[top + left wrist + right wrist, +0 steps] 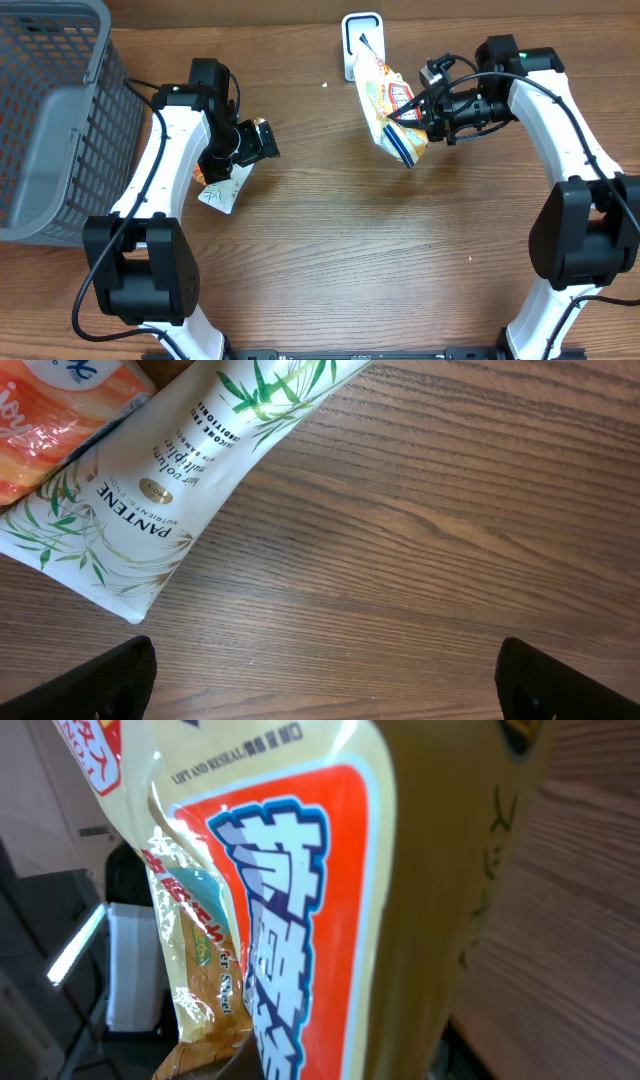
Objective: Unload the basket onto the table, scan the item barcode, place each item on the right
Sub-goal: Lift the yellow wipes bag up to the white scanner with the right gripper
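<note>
A yellow snack bag (pixel 390 110) with orange and blue print hangs above the table, and my right gripper (pixel 425 105) is shut on its edge. The bag sits just in front of the white barcode scanner (pixel 360 35) at the back centre. In the right wrist view the bag (pixel 300 900) fills the frame and hides the fingers; the room beyond the table shows behind it on the left. No barcode shows in any view. My left gripper (pixel 262 140) stands open over bare wood, its dark fingertips (pixel 90 685) wide apart with nothing between them.
A white Pantene tube (pixel 225 190) lies on the table by the left arm, partly on an orange packet (pixel 50 420). A grey mesh basket (pixel 50 120) stands at the far left edge.
</note>
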### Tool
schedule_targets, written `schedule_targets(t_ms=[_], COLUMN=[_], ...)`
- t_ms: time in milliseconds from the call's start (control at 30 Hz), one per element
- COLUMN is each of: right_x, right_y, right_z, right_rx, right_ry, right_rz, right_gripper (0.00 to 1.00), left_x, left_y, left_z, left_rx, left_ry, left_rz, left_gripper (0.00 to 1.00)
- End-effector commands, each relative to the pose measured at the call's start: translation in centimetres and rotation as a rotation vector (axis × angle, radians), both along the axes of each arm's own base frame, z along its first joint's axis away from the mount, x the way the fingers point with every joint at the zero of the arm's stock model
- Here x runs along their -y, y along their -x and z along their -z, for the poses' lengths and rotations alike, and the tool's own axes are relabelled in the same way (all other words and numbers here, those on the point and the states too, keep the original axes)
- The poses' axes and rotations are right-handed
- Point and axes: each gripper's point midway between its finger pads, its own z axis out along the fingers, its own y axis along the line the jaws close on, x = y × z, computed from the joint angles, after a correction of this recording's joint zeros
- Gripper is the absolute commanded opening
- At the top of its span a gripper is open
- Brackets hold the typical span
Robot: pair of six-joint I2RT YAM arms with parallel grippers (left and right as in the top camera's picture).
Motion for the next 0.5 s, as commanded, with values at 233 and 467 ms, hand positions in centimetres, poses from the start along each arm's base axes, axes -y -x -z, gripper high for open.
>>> schedule_targets(t_ms=[233,467], right_x=[-0.5,-0.4], right_y=[0.0,-0.2], right_z=[-5.2,-5.2], right_rx=[-0.031,-0.016], right_ry=[-0.252,-0.253], right_rz=[0.007,0.009], right_gripper=[0.07,0.07], left_x=[0.1,0.1], left_y=[0.1,0.1], left_z=[0.6,0.6], left_rx=[-0.014,-0.014], left_ry=[-0.006,-0.006], left_rz=[0.001,0.001], left_gripper=[1.0,1.0])
